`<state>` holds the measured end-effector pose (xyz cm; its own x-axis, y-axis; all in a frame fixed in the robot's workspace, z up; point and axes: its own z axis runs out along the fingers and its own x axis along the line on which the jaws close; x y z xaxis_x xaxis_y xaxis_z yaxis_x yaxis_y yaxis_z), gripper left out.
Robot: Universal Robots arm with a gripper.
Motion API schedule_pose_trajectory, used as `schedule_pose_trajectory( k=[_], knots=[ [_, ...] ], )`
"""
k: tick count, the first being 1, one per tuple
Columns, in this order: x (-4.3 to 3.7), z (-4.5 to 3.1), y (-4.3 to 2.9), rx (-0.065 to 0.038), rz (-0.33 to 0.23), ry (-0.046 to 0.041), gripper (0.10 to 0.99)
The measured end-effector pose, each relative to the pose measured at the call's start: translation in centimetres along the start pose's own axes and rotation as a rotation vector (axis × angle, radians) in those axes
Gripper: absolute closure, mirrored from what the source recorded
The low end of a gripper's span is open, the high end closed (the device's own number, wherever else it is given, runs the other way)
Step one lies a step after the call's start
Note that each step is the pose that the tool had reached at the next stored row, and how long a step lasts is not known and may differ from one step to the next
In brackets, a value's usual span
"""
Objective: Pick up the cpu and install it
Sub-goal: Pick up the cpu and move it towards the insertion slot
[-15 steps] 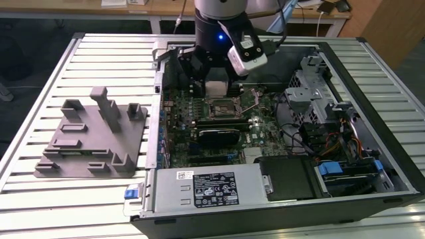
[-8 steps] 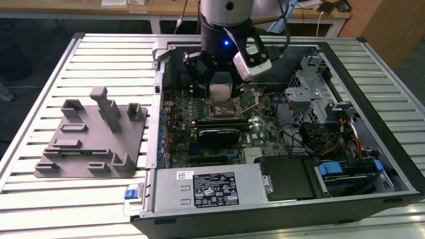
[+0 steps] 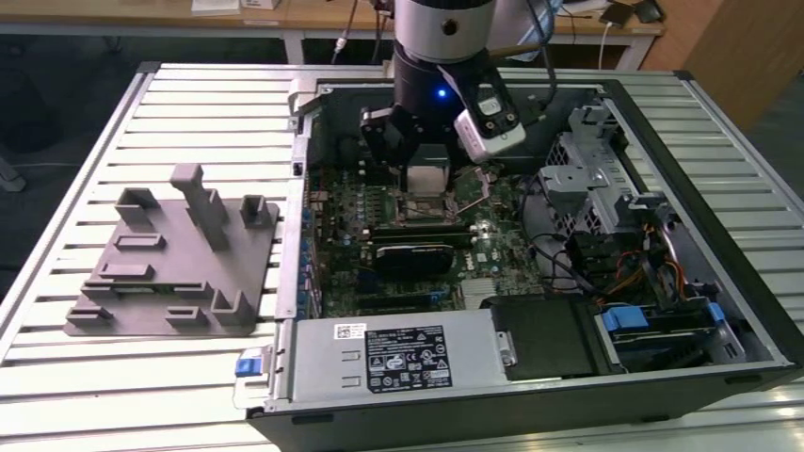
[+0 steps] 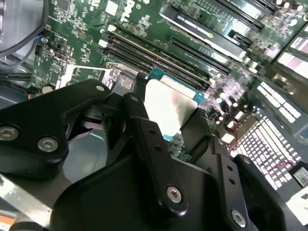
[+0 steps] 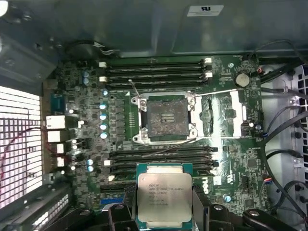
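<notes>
End effector [image 5: 163, 214] around cpu [image 5: 164, 195] (printed lid)

The square metal-topped cpu [image 5: 164, 195] shines silver-grey with a teal rim. The jointed hand [image 4: 168, 98] is black, the circuit board [image 5: 231, 168] dark green, the plastic fixture block [image 3: 176, 273] grey, the slatted counter [image 3: 188, 122] pale and striped.

A pale slatted metal table [image 3: 138, 377] stands on dark flooring [image 3: 63, 104]. Behind it runs a wooden desk [image 3: 126, 19]; at the exterior view's right, a brown panel [image 3: 741, 52], perhaps a cabinet.
</notes>
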<state>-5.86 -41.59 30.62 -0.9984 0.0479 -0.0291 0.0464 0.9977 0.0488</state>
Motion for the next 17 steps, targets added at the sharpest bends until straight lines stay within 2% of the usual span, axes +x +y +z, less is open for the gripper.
schedule_pose_trajectory(
  k=[8,17],
  knots=[
    [-0.80,1.21,0.29,0.000,0.000,0.0001,0.545],
    [-1.03,2.55,1.48,0.000,0.000,0.0000,0.545]
  ],
)
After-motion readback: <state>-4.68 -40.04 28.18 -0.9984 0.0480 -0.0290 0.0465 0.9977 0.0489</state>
